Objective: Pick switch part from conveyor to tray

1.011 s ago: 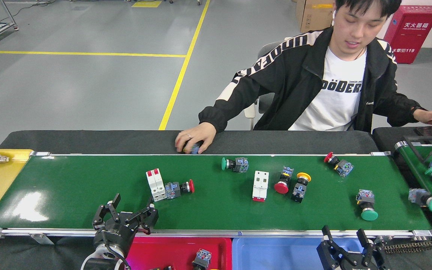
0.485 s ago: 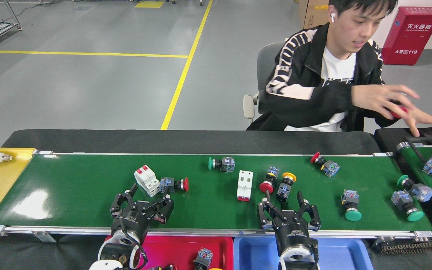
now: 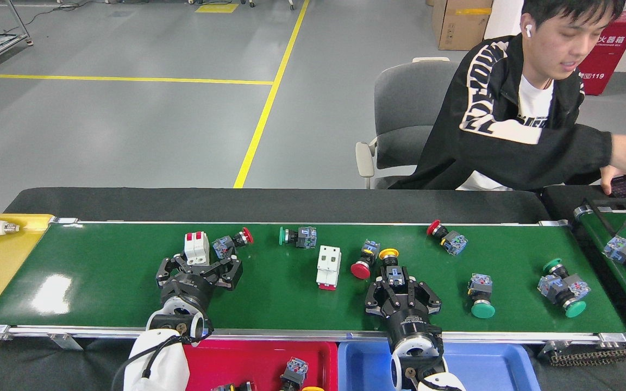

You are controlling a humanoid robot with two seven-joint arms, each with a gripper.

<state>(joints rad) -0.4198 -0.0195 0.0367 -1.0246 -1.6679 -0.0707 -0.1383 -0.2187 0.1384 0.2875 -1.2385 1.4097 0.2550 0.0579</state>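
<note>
Left gripper (image 3: 198, 264): spread around white breaker (image 3: 196, 247); red-capped switch (image 3: 231, 243) crowding at 2 o'clock.
Right gripper (image 3: 398, 286): spread around yellow-capped switch (image 3: 390, 267); red-capped button (image 3: 364, 262) at 10 o'clock.
Conveyor (image 3: 101, 271): green.

Left of the white circuit breaker (image 3: 196, 247) the conveyor (image 3: 101, 271) lies bare. To its right, crowded close: red pushbutton switch (image 3: 231, 243), green one (image 3: 298, 237), second white breaker (image 3: 329, 266), red mushroom switch (image 3: 364, 262).

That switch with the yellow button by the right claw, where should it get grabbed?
Probably the blocky body of the yellow-button switch, from the near side, almost level. It lies flat on the conveyor with its button pointing away, so the right gripper should close across the body's flat sides.
</note>
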